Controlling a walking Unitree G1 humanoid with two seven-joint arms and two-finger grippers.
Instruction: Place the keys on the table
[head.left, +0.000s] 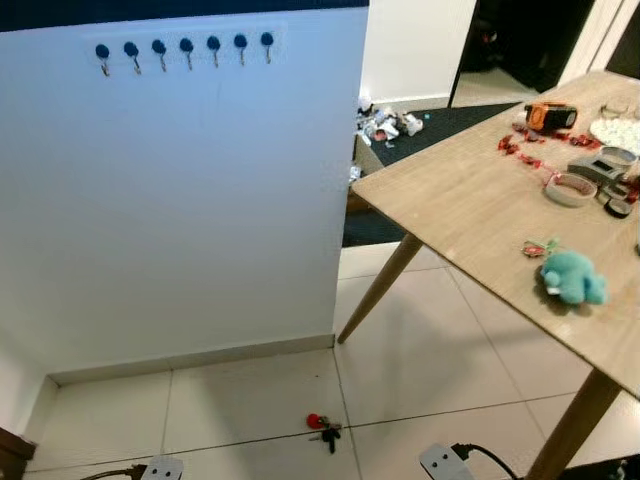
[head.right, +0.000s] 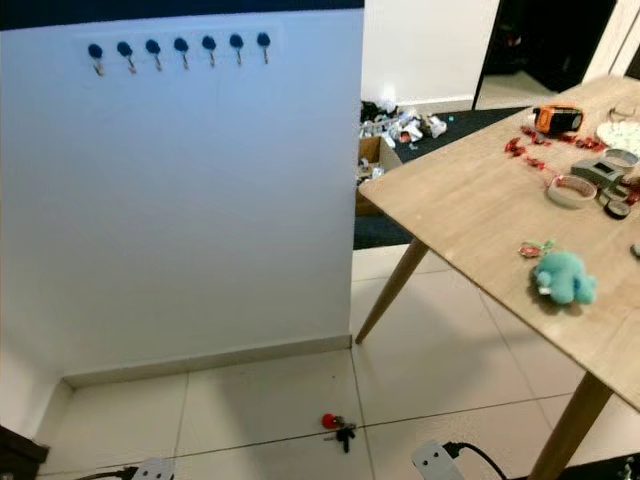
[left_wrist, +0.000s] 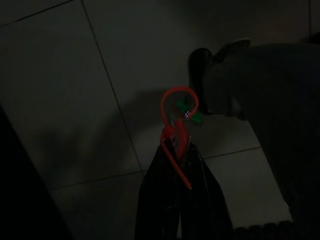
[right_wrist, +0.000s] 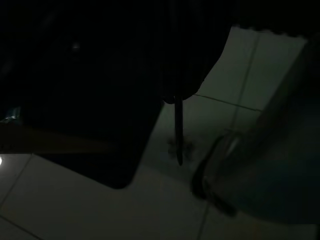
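In the dark left wrist view my left gripper (left_wrist: 176, 146) is shut on a bunch of keys (left_wrist: 181, 111) with a red loop and a green tag, hanging low over the tiled floor. The light wooden table (head.left: 470, 200) stands at the right in the eye views, its near corner beside the white wall. Another set of keys with a red tag (head.left: 322, 428) lies on the floor tiles below that wall. My right gripper (right_wrist: 176, 97) hangs idle in the shade over the floor.
A teal plush toy (head.left: 573, 278), a small red-green trinket (head.left: 540, 247), a tape roll (head.left: 570, 188) and other clutter sit on the table. Blue hooks (head.left: 186, 48) line the wall's top. White parts of my own body with cables show at the bottom of the eye views.
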